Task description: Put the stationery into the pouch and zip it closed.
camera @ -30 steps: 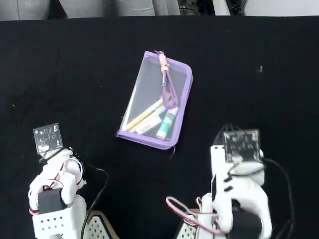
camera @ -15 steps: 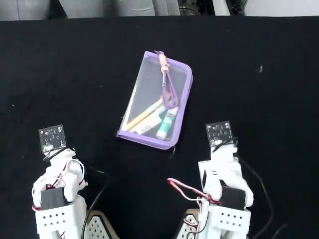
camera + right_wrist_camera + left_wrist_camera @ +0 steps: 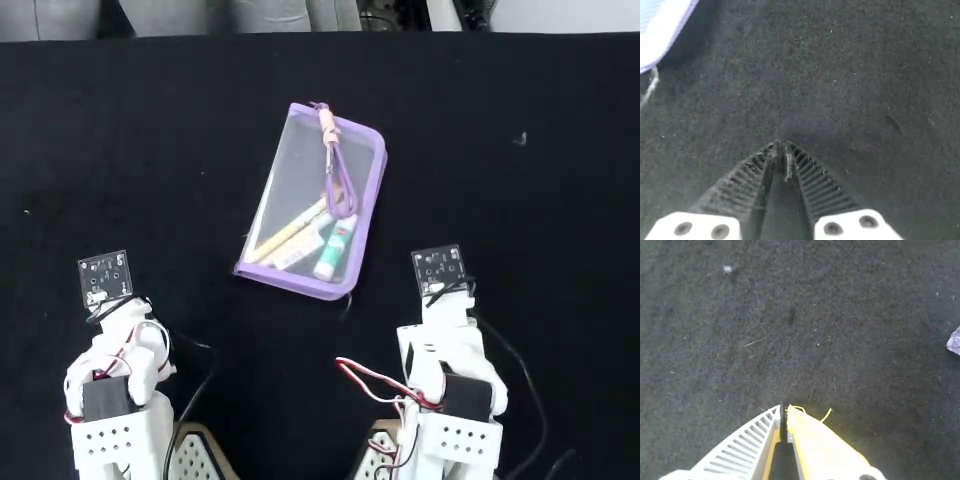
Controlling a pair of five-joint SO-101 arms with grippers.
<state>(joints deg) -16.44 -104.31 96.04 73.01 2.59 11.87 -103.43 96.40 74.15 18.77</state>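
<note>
We log the pouch [image 3: 312, 205] in the middle of the table [image 3: 540, 90], stationery [image 3: 305, 240] inside. Left gripper [image 3: 784, 412] and right gripper [image 3: 780, 150] are pressed together, empty, well apart from it. The task seems done, and next we'd only confirm it's zipped shut.

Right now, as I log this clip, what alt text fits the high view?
A clear, purple-edged pouch lies on the black table with a pencil and other stationery inside. The left arm and the right arm sit at the near edge, both apart from it.

The black, lint-flecked table [image 3: 120, 130] ends where pale shapes [image 3: 270, 14] (grey, white) begin.
</note>
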